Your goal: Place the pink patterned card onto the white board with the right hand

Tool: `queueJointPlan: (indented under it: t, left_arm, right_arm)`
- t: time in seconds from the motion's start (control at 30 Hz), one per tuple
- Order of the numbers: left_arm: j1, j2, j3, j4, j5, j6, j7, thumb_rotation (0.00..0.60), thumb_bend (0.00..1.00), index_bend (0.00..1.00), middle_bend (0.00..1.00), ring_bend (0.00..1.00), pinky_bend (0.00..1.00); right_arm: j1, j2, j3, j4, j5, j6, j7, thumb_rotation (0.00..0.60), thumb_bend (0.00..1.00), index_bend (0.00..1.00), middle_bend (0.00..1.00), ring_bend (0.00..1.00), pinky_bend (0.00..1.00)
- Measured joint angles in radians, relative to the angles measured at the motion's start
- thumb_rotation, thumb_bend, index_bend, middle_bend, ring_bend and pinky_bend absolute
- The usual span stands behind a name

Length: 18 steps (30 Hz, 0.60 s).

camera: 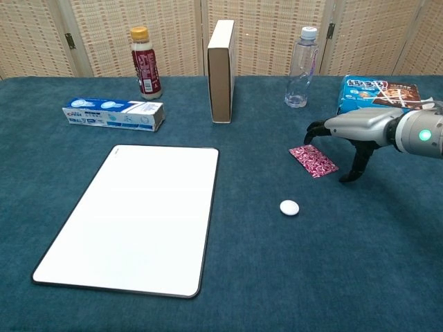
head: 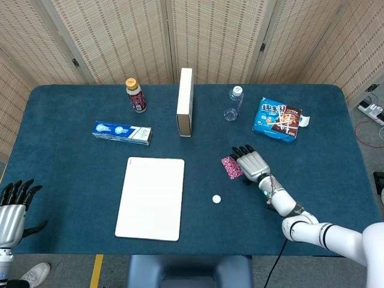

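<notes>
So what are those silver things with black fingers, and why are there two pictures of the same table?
Those are a robot's two hands, each on the end of an arm. A person steers them from somewhere else. The robot has two cameras: one up in its head looking down, one in its chest looking across the table.

The right hand is reaching to a little pink patterned card. Its fingers arch just over the card's edge, but it isn't holding it yet. The left hand waits at the table's corner, open, holding nothing.

Its job is to put that card on the white board.

Also on the table: a small white round thing, a toothpaste box, a drink bottle with an orange cap, a tall box standing upright, a clear water bottle and a blue snack packet.
</notes>
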Motion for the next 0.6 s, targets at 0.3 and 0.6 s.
queueJointPlan:
  t: [0.3, 0.6]
  left_arm:
    - [0.001, 0.004, -0.003, -0.004, -0.001, 0.002, 0.002, 0.6, 0.18, 0.21, 0.12, 0.06, 0.0]
    - [0.006, 0.006, -0.001, 0.006, -0.011, -0.002, -0.007, 0.6, 0.18, 0.21, 0.12, 0.06, 0.0]
  right_arm:
    - [0.052, -0.026, -0.013, 0.033, 0.047, -0.017, -0.011, 0.6, 0.27, 0.14, 0.04, 0.03, 0.0]
    - [0.089, -0.043, -0.035, 0.066, 0.092, -0.041, -0.015, 0.6, 0.27, 0.15, 0.04, 0.03, 0.0]
